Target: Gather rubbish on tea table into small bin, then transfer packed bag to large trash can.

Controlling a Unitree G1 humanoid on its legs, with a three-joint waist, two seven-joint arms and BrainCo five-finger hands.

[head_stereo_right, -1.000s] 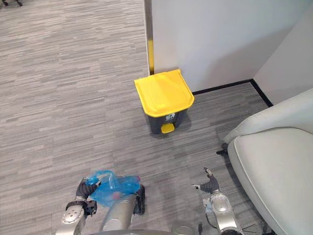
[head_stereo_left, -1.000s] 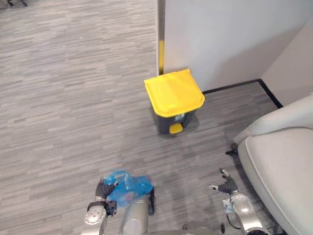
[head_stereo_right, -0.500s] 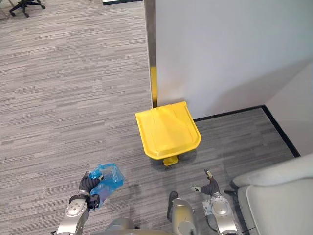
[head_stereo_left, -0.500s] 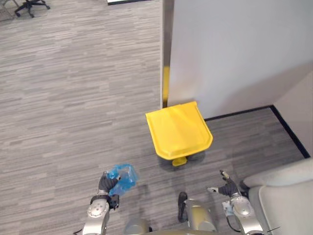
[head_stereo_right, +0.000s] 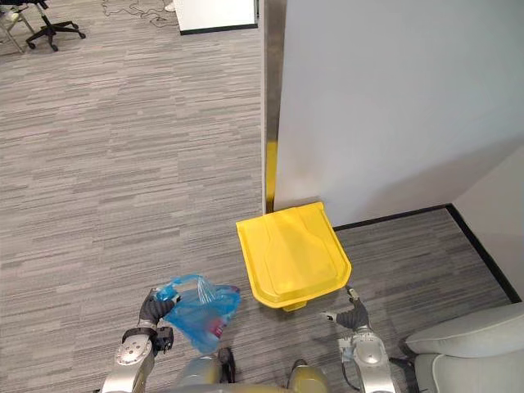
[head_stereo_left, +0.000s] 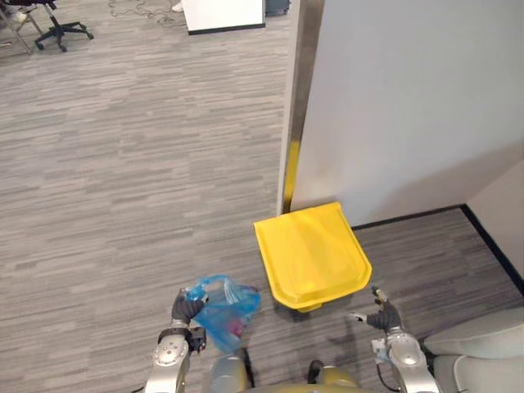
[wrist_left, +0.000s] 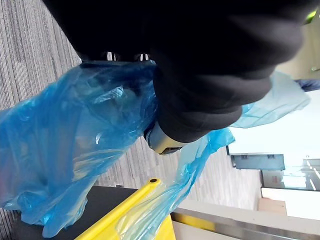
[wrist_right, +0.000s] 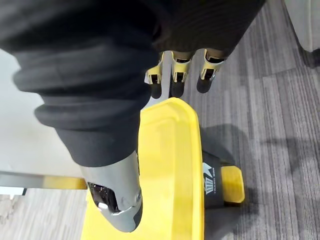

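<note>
Looking down through the left eye, I see my left hand point(head_stereo_left: 185, 309) low on my left side. It is closed tight on the top of the blue bag point(head_stereo_left: 225, 309). The bag hangs from that hand over the grey floor point(head_stereo_left: 123, 164). Something reddish shows through the plastic. The bin point(head_stereo_left: 311, 255) stands by the white wall point(head_stereo_left: 409, 106), and its yellow lid is shut. The bin sits between my two hands. My right hand point(head_stereo_left: 383, 315) is near the lid's front right corner, spread wide and holding nothing. A pale seat point(head_stereo_left: 483, 352) is at my far right, and an office chair point(head_stereo_left: 49, 20) stands far off on my left.

Through the right eye, the bag is just beside the lid's near left corner. I cannot tell if they touch.

From the left wrist, the blue plastic is bunched up around my hand, and my thumb point(wrist_left: 162, 142) presses into it. A yellow edge of the lid shows past the bag.

From the right wrist, my fingers point(wrist_right: 172, 75) are loose and my thumb point(wrist_right: 117, 200) is well apart from them, with nothing held between. The lid lies past them. A yellow pedal point(wrist_right: 232, 185) sticks out at the foot of the dark bin.
</note>
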